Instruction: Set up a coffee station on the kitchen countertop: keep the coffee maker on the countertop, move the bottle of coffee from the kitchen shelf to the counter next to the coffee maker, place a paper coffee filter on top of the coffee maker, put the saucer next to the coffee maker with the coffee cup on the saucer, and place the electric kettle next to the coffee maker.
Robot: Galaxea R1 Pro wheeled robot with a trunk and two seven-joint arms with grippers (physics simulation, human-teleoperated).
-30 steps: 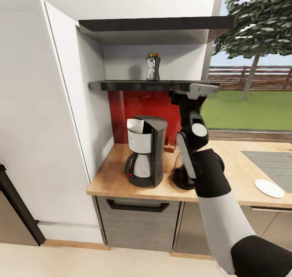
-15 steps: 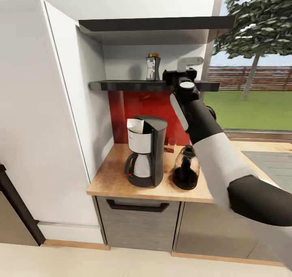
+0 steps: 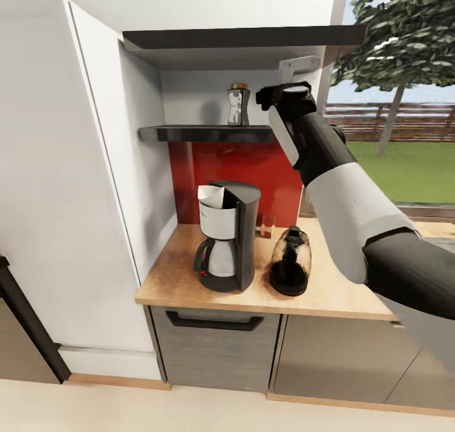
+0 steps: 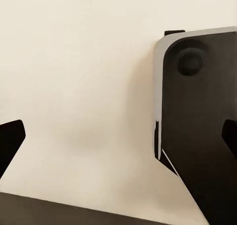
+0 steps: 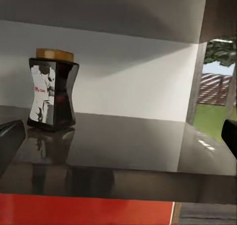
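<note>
Your right gripper (image 3: 262, 97) raised from 0.5 s ago to shelf (image 3: 189, 132) level, jaws spread and empty, beside coffee bottle (image 3: 238, 105), left gripper (image 4: 118, 141) open, empty.

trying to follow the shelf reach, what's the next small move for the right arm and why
Probably ease the right tool sideways toward the bottle of coffee until it sits between the open fingers. In the head view the tool is level with the kitchen shelf but beside the bottle, apart from it; in the right wrist view the bottle stands off to one side, upright and untouched.
</note>
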